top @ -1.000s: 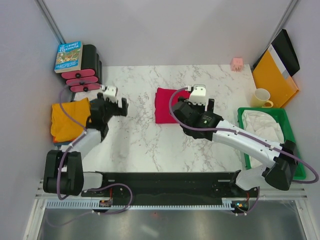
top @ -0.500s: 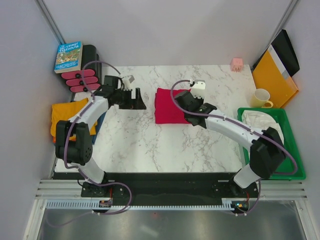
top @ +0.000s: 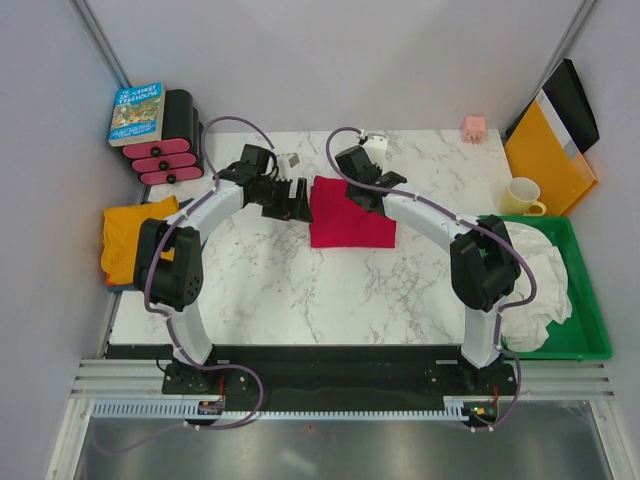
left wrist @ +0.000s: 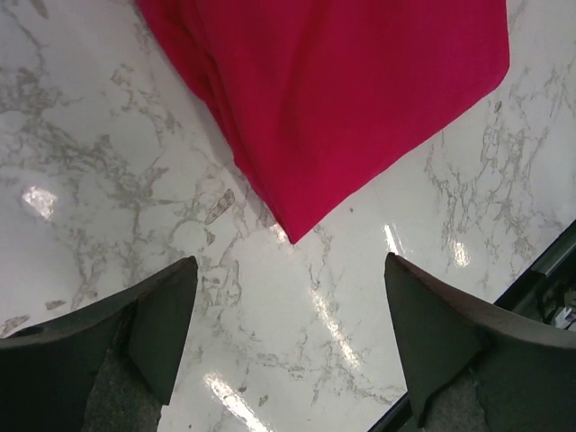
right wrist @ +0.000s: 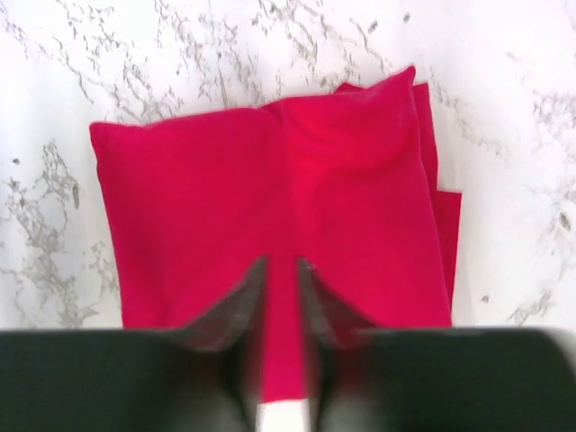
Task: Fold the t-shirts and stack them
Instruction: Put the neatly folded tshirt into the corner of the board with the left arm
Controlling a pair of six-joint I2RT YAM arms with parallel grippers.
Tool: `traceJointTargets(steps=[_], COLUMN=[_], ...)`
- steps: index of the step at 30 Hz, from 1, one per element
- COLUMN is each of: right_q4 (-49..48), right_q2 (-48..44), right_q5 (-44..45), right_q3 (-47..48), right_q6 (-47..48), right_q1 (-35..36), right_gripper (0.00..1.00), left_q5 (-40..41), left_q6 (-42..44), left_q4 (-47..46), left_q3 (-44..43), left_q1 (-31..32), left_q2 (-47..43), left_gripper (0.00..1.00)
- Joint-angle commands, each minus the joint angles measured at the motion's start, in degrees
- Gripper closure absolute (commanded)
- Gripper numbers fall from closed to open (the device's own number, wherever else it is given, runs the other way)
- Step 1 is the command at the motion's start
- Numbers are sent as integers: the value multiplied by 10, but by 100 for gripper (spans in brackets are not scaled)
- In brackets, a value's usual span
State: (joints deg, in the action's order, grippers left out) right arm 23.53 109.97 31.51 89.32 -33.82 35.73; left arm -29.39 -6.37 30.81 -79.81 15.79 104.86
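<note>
A crimson red t-shirt (top: 345,225) lies folded flat on the marble table (top: 280,290). My left gripper (top: 296,203) is open just off the shirt's left edge. In the left wrist view my left gripper (left wrist: 290,270) frames bare marble, with a corner of the red t-shirt (left wrist: 342,90) pointing towards it. My right gripper (top: 352,192) is over the shirt's far edge. In the right wrist view my right gripper (right wrist: 281,263) has its tips almost together above the red t-shirt (right wrist: 225,198), a thin red strip showing between them. An orange t-shirt (top: 125,240) hangs over the table's left edge.
A book (top: 138,112) rests on a black-and-pink rack (top: 165,155) at the back left. A green bin (top: 590,310) with white cloth (top: 535,280) stands on the right. Behind it are a yellow mug (top: 522,196), an orange-yellow folder (top: 548,150) and a small pink object (top: 473,126).
My left arm swung from the orange t-shirt to the red one's left edge. My right gripper moved to the shirt's far edge and closed.
</note>
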Motion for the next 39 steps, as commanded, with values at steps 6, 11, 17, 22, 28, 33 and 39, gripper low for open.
traceJointTargets(steps=[6, 11, 17, 22, 28, 33, 39], right_q4=[9, 15, 15, 15, 15, 15, 14], right_q2=[67, 96, 126, 147, 161, 156, 154], right_q5=[-24, -30, -38, -45, -64, -72, -74], right_q3=[67, 70, 71, 70, 52, 38, 26], right_q6=[-12, -16, -22, -27, -45, -56, -64], right_q1=[-17, -19, -19, -22, -23, -23, -22], right_gripper=[100, 100, 100, 100, 100, 100, 100], left_q5=[27, 33, 41, 53, 94, 87, 61], left_q6=[-27, -37, -46, -54, -65, -72, -84], left_q4=[-46, -56, -57, -56, -49, -37, -37], left_q3=[-79, -89, -107, -133, -163, -178, -163], left_q1=[32, 36, 36, 36, 41, 44, 64], left_q2=[68, 99, 141, 172, 205, 235, 247], left_gripper=[16, 13, 12, 12, 12, 12, 12])
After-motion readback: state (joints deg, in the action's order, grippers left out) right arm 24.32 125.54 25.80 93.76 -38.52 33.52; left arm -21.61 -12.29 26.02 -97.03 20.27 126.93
